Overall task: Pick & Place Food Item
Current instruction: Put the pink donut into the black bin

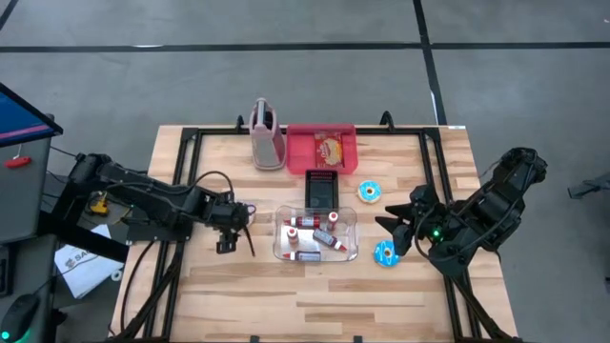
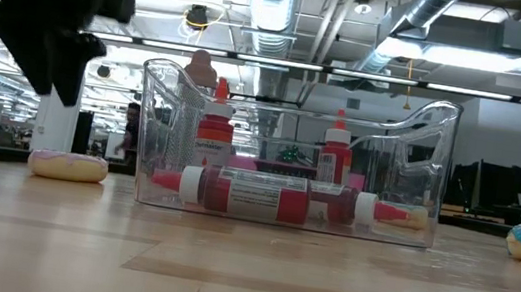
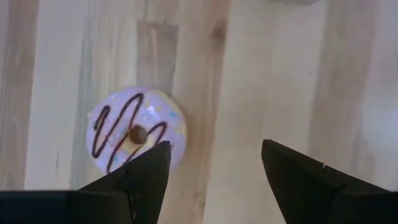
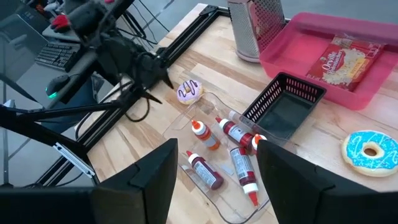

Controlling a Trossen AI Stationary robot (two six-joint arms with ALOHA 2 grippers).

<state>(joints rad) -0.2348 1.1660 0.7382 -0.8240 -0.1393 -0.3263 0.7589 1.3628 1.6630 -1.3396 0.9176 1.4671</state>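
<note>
The clear bin (image 1: pixel 316 234) of red sauce bottles (image 2: pixel 254 195) sits mid-table. Left of it, the left gripper (image 3: pixel 214 168) hangs with jaws spread over a purple-iced donut (image 3: pixel 137 129) on the wood. Right of the bin, the right gripper (image 1: pixel 398 226) waits, jaws spread, beside a blue donut (image 1: pixel 384 253). Behind the bin stand a black basket (image 1: pixel 323 186) and a pink tray (image 1: pixel 297 151).

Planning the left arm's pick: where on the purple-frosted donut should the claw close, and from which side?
Come straight down from above. The purple-frosted donut lies flat on the table, so span the whole ring and pinch its outer edges. The open left claw sits off to one side and needs centering first.
</note>
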